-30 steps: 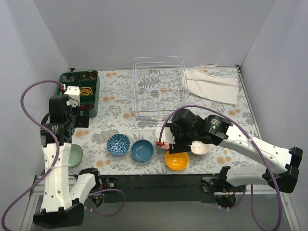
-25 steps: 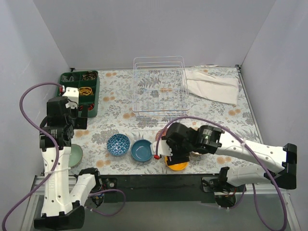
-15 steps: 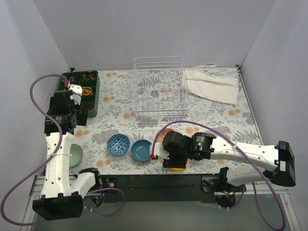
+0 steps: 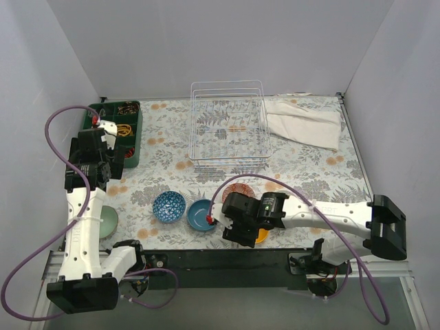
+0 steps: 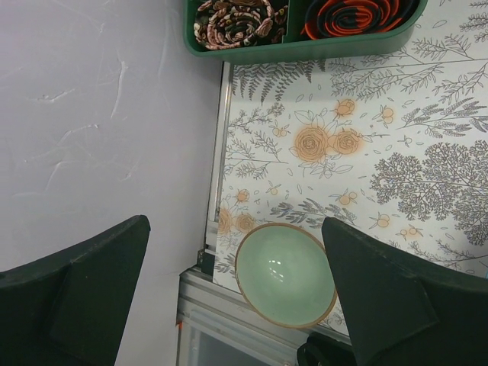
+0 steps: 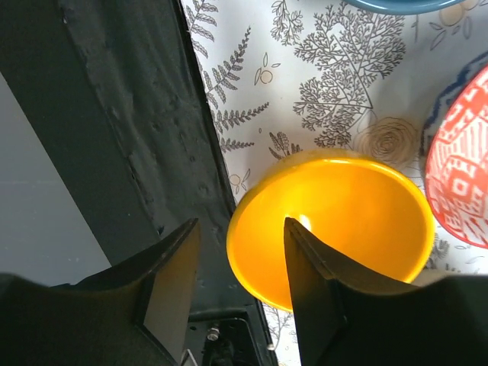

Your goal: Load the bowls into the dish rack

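The table [image 4: 309,172], covered in a leaf-and-flower print, bears everything; at its far middle stands the dish rack [image 4: 227,127], with a white folded cloth [image 4: 302,122] just beside it on the right and a dark green tray [image 4: 117,134] well apart at the far left, coiled bands lying in the tray's compartments. The six bowls in view stand on the table at the near edge, well apart from the rack: the pale green bowl [image 5: 286,273] at the left corner, the blue-patterned bowl [image 4: 169,206] and the teal-blue bowl [image 4: 200,214] side by side, the red-patterned bowl [image 4: 240,190] behind them under a loop of purple cable, the orange-yellow bowl [image 6: 335,221] nearest the dark front strip [image 6: 145,152], and a white bowl partly hidden behind the right arm. The right arm's wrist covers most of the orange-yellow bowl from above; the right gripper [image 6: 242,229] is spread apart, its two fingers [image 6: 171,274] straddling that bowl's near rim and clamping nothing. The left gripper [image 5: 235,225] hangs high over the pale green bowl, released wide and holding nothing. Faint lettering on the right forearm is too small to read.
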### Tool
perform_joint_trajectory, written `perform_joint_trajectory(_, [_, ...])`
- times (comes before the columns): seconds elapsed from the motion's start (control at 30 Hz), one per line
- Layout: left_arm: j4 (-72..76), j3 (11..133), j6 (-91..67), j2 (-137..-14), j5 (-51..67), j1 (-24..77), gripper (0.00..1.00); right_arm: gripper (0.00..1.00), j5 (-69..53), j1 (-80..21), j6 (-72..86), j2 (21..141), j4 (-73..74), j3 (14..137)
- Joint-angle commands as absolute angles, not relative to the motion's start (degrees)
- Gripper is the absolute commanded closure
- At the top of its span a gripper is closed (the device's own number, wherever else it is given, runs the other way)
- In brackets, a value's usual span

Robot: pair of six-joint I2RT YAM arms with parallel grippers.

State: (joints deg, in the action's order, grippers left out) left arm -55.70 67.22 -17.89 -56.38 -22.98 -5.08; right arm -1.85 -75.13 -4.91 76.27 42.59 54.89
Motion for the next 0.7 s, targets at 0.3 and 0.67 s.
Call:
perform_joint_trajectory(0.3, [-58.0, 68.0, -18.5, -51.9, -23.6, -5.3, 0.02, 0.51, -0.3, -75.3, 1.7, 82.0, 40.3, 55.5])
perform_joint_trajectory(0.67, [-57.6, 69.4, -16.4, -51.5, -23.6, -5.3, 0.02, 0.47, 5.5, -75.3, -7.4, 80.9, 43.9, 67.9])
